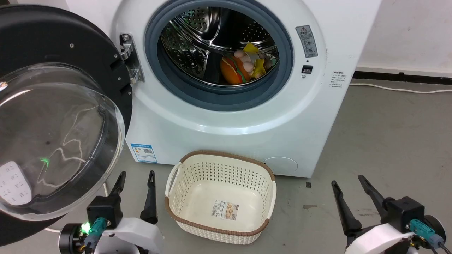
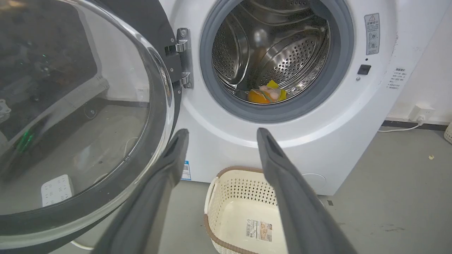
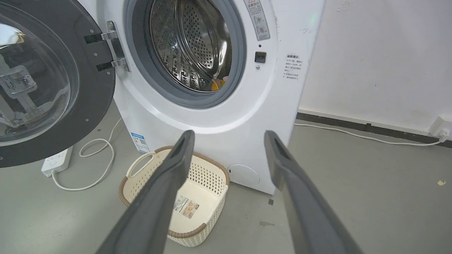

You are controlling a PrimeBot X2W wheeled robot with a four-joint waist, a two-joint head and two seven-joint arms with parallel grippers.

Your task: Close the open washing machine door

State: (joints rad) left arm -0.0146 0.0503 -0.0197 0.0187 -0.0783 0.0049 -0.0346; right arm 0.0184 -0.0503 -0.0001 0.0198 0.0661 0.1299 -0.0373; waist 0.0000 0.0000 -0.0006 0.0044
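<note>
Nothing started yet. washing machine door (image 1: 60, 123) is swung fully out on its silver hinge (image 1: 131, 58) at the machine's left side, glass bowl facing the robot, well clear of the drum opening (image 1: 219, 53). Hinge on the left means the free edge sits on the left arm's side, so I'd push with the left. left gripper (image 1: 137, 173) sits low just beside the door's lower rim, fingers apart, holding nothing. right gripper (image 1: 346, 179) is low on the far right over bare floor, well apart from the door, also spread and empty. Looks like a parked pose for both. Stuffed toys (image 1: 243, 65) sit in the drum, well back from the gasket as far as I can tell, so they shouldn't get pinched. The empty laundry basket (image 1: 219, 154) sits on the floor right in front of the machine; judging by the head view it's lower than the door's sweep, not certain. The left wrist view shows its left finger (image 2: 176, 148) overlapping the door rim; can't tell if touching. The right wrist view adds a power strip (image 3: 56, 160) and a white cable (image 3: 95, 165) on the floor under the open door. The latch socket (image 1: 307, 69) is on the right of the opening; the door needs a firm final push there.
</note>
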